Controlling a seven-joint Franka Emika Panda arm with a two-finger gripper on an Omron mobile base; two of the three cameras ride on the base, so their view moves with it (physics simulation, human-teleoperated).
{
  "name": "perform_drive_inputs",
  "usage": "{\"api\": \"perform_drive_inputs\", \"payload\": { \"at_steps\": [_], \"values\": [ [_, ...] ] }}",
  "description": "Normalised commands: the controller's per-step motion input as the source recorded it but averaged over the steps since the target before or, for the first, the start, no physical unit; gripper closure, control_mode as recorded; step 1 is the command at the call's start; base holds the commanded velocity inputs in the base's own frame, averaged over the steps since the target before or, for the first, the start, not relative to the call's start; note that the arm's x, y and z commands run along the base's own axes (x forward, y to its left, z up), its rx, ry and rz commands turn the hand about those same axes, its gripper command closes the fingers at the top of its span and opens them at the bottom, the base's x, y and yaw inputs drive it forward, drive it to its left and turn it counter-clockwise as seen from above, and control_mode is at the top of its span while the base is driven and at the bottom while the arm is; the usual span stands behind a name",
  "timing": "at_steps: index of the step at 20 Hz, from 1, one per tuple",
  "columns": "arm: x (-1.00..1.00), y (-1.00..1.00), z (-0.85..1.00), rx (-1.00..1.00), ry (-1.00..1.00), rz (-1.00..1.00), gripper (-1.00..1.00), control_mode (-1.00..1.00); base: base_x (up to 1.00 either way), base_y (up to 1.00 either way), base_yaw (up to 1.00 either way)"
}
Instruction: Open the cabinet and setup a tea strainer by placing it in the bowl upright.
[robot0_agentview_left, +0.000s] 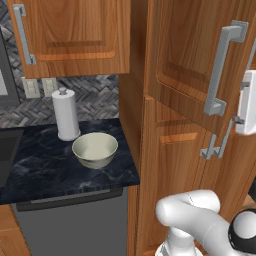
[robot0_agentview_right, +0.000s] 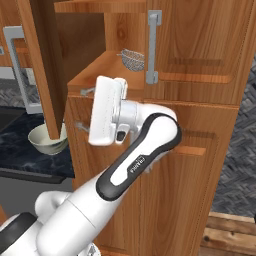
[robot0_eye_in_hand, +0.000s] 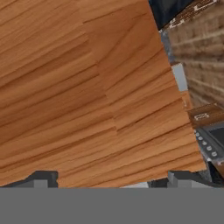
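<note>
Cabinet door: I see the tall brown cabinet door (robot0_agentview_right: 44, 70) swung out toward me. In the right base view I look at its thin edge. In the left base view I see its front face (robot0_agentview_left: 200, 60), with the long grey handle (robot0_agentview_left: 223, 67) standing up and down on it.

Inside the cabinet: The wooden shelf (robot0_agentview_right: 102, 70) is in the open now. The tea strainer (robot0_agentview_right: 133, 60) lies on it, far back, close to the grey handle of the next door (robot0_agentview_right: 153, 47). Its mesh cup looks tipped on its side, with the thin handle poking left.

Bowl: The cream bowl (robot0_agentview_left: 95, 149) sits the right way up on the dark counter (robot0_agentview_left: 50, 170). It is just in front of the paper towel roll (robot0_agentview_left: 66, 115) and a bit to the right. In the right base view the open door hides part of the bowl (robot0_agentview_right: 42, 140).

Claw: My claw (robot0_eye_in_hand: 111, 180) is right up against the back of the open door. The hand view shows the wood grain very close, and two small grey fingertips (robot0_eye_in_hand: 41, 178) spread far apart at the bottom with nothing between them. So the claw is wide open and holds nothing.

Arm: The white hand (robot0_agentview_right: 107, 110) is below the shelf, between the open door and the lower cabinet front.

Other things: Two tall doors with long handles (robot0_agentview_left: 212, 147) are below the shelf.
</note>
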Motion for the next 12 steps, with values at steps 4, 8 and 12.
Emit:
{"api": "perform_drive_inputs", "payload": {
  "at_steps": [4, 8, 12],
  "values": [
    [0.0, 0.31, 0.05, 0.0, -0.01, 0.11, -1.0, -1.0, 0.0, 0.0, 0.0],
    [0.0, 0.34, 0.0, 0.0, -0.03, 0.09, -1.0, -1.0, 0.0, 0.0, 0.0],
    [0.0, 0.5, 0.0, -0.01, 0.0, 0.09, -1.0, -1.0, 0.0, 0.0, 0.0]
  ]
}}
